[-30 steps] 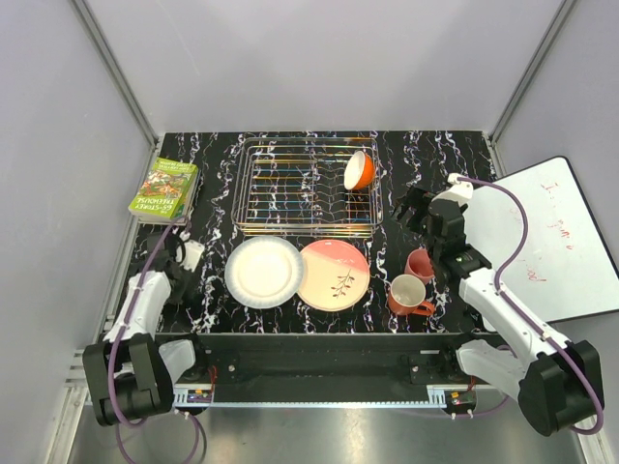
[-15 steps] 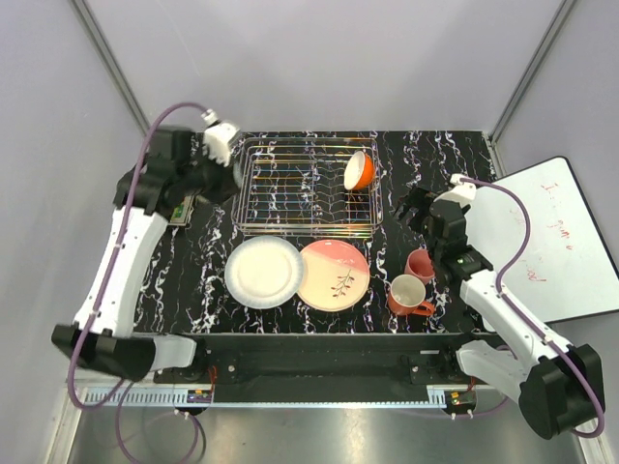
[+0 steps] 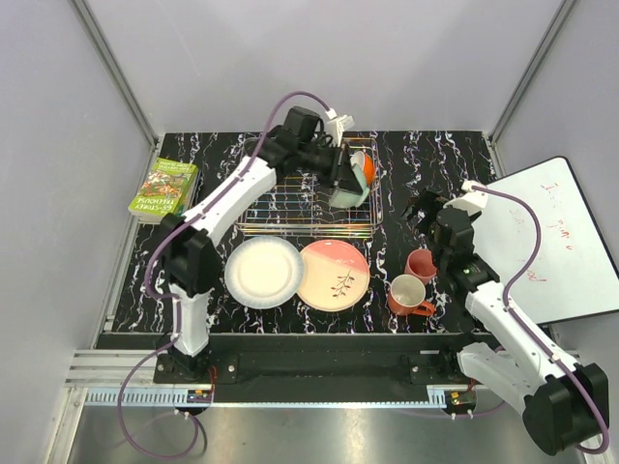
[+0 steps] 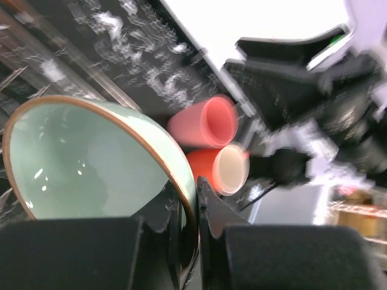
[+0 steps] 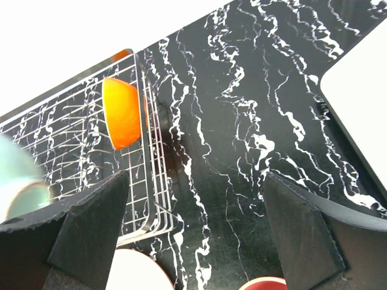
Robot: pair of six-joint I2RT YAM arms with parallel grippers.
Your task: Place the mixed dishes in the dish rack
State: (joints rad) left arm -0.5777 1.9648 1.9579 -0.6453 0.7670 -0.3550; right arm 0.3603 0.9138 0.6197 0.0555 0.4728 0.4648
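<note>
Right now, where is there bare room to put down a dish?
Free: the rack's left half; the table strip between book and rack; the far right corner beside the rack. Crowded: the rack's right end, where the green bowl hangs by the orange bowl; the near side, with white plate, pink plate, cup and mug.

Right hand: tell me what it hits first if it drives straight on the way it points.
Most likely the bare black table, just right of the rack. Nothing else lies ahead of the open hand, though depth is unclear.
</note>
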